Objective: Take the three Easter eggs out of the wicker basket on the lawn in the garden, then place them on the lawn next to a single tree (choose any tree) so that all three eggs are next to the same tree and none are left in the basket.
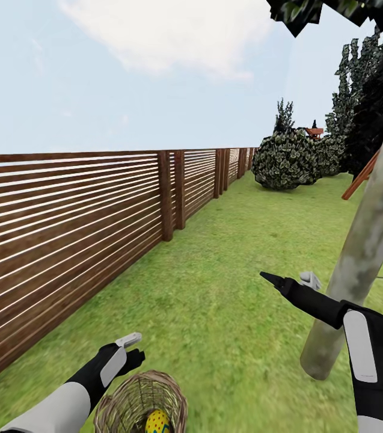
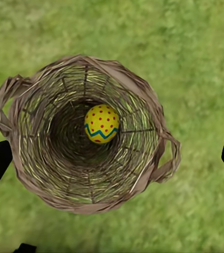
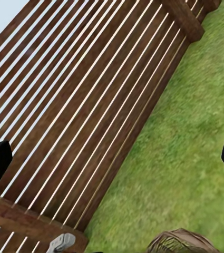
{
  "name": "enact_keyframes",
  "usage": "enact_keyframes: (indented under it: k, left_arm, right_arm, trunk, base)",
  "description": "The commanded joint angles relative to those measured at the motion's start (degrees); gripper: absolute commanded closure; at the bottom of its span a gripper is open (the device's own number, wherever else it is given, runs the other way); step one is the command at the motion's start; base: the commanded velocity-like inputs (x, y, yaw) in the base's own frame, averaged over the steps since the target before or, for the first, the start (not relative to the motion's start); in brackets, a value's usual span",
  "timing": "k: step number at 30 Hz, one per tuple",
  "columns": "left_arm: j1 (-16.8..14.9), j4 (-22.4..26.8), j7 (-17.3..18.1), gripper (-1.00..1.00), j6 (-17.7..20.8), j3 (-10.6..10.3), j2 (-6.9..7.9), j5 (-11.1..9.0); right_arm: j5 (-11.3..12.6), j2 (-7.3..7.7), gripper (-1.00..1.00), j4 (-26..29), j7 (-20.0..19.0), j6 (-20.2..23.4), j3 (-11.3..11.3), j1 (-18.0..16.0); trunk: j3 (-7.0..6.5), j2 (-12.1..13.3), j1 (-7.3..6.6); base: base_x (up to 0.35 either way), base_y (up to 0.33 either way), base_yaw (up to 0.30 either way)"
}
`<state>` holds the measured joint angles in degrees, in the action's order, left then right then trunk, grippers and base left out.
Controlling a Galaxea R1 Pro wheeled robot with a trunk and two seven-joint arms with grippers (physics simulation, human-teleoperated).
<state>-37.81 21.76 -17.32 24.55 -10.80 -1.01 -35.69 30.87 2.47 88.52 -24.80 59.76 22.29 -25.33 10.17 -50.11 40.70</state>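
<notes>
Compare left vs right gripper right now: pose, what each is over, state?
The left gripper hangs low over the wicker basket, its camera looking straight down at one Easter egg inside. The right gripper is held higher, reaching forward over bare lawn beside the tree trunk, its camera facing the wooden fence. Both have their fingers spread open and hold nothing.

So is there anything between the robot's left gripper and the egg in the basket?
No. In the left wrist view the open left gripper looks straight down into the wicker basket at the Easter egg, with only air between.
</notes>
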Motion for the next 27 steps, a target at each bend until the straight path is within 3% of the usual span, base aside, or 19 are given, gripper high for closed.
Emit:
enact_keyframes:
  k: [1, 27]
  left_arm:
    - [-0.04, 0.1, -0.52, -1.0, 0.17, -0.46, 0.05, -0.6]
    - [-0.07, 0.04, -0.66, -1.0, 0.39, -0.45, 0.05, -0.6]
  right_arm:
    - [-0.49, -0.01, -1.0, 0.02, -0.6, 0.24, 0.1, -0.07]
    - [-0.5, -0.01, -1.0, 0.16, -0.6, 0.24, 0.12, -0.02]
  trunk:
    - [0.27, -0.48, 0.24]
    - [4.94, -10.91, 5.95]
  base:
    - [0.0, 0.0, 0.0]
    - [0.0, 0.0, 0.0]
